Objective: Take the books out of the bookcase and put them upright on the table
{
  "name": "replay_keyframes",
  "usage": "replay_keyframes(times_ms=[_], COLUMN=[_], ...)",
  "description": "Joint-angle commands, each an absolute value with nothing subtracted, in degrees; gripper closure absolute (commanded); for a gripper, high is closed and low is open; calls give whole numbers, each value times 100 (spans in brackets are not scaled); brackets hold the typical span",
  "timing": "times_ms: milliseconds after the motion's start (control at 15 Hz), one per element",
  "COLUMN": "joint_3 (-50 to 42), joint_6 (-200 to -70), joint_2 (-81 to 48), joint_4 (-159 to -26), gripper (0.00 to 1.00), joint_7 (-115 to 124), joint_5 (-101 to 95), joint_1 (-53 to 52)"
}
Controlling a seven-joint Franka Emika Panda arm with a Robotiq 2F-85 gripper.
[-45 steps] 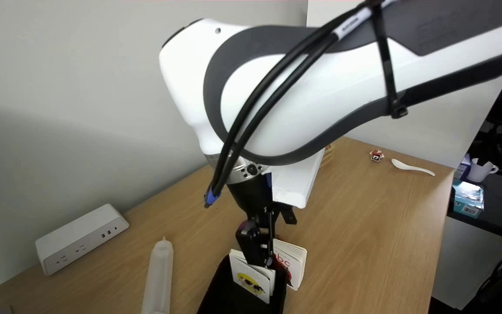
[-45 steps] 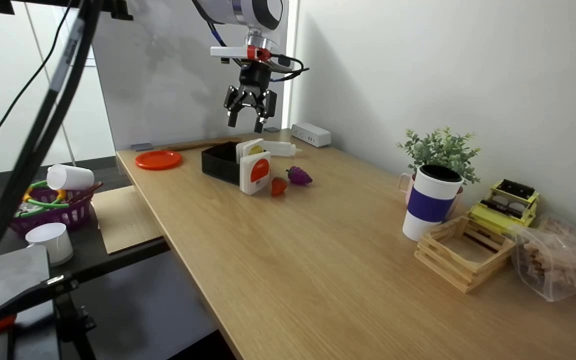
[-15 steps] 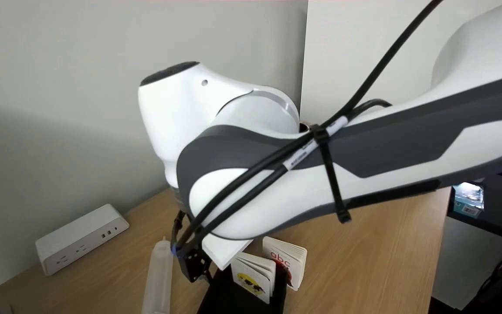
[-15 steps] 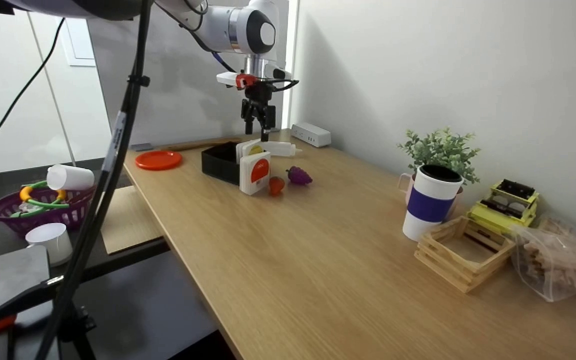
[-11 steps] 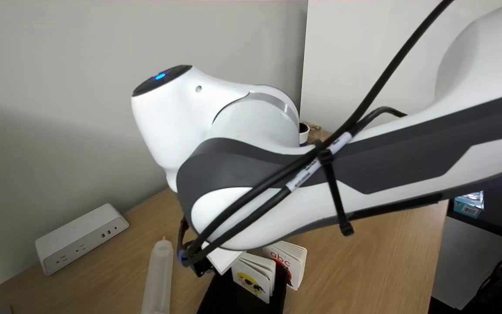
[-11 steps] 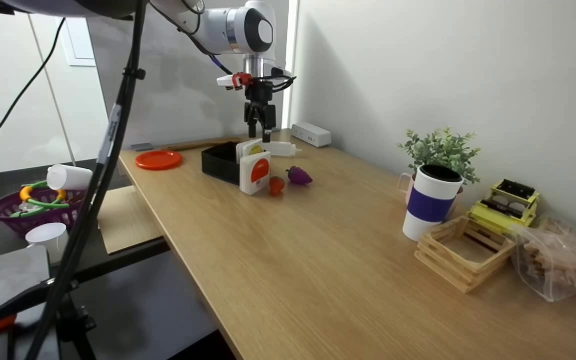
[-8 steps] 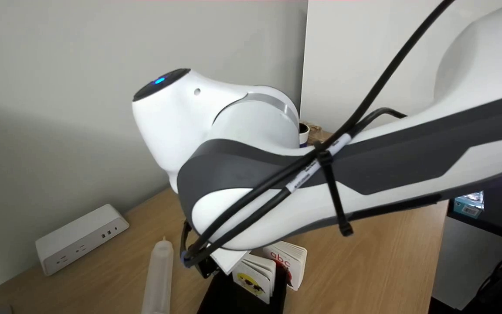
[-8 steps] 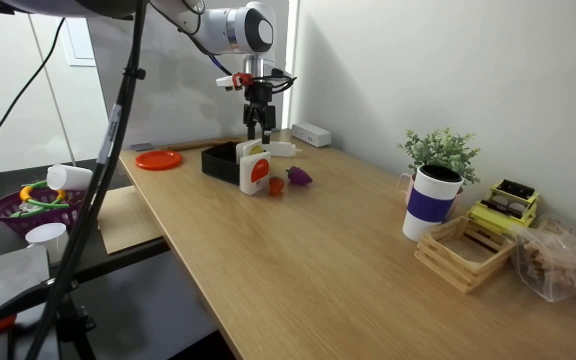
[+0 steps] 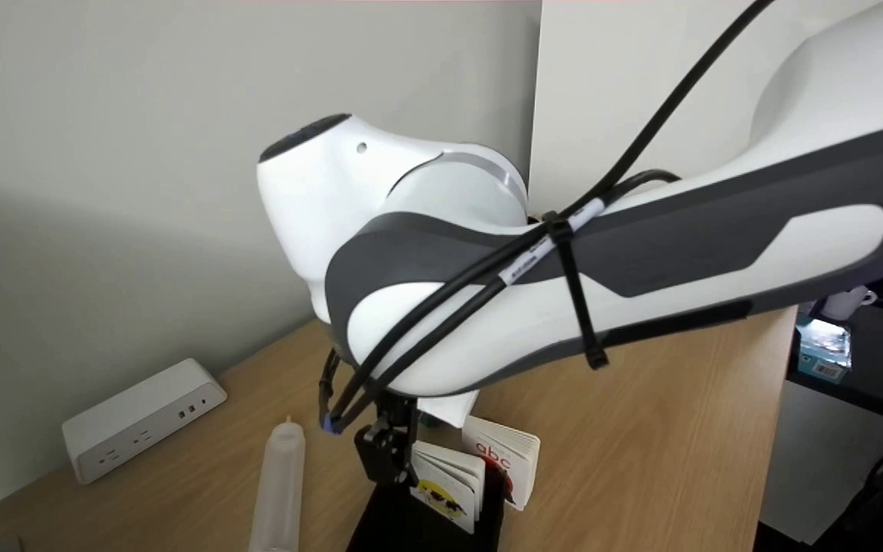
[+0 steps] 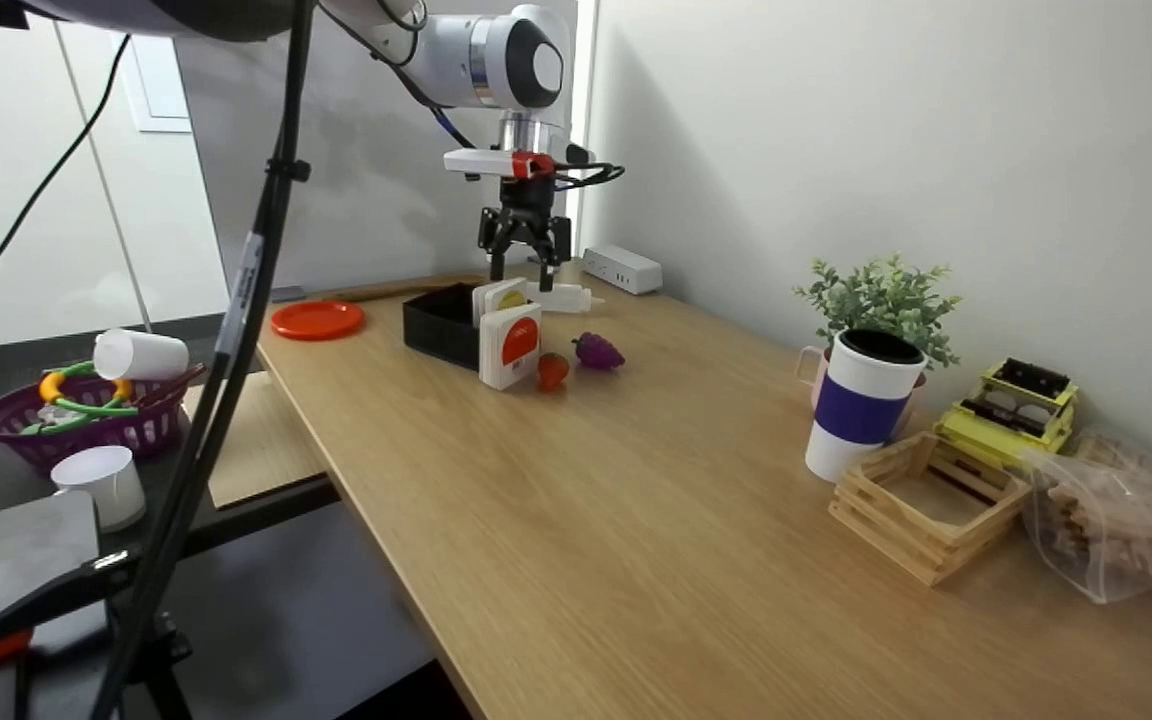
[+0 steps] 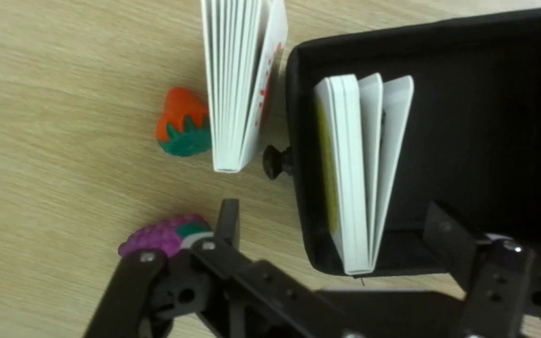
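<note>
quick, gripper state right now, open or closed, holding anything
Gripper: open, jaws well apart, holding nothing.

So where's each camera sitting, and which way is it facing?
An exterior view: by the crate; looks along the table toward the bookcase; arm and hand show.
An exterior view: high near the bookcase; looks down across books and table; arm, part of hand show.
Wrist view: at the arm's end; looks down on books and bookcase; both fingers show.
Both exterior views share the power strip.
</note>
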State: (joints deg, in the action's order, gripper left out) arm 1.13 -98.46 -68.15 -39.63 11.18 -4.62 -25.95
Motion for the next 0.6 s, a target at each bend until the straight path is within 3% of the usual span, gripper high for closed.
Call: replay_keyframes(times_ms=[0,533], joint_3=[322,377], joint_6=[-9675,-9115], joint_2=[-6678,-6803], joint_4=[-4092,-3903], gripper=[0,0], joint_7=[67,-741], joint_5=[-408,-413], joint_1=[-2384,-2360])
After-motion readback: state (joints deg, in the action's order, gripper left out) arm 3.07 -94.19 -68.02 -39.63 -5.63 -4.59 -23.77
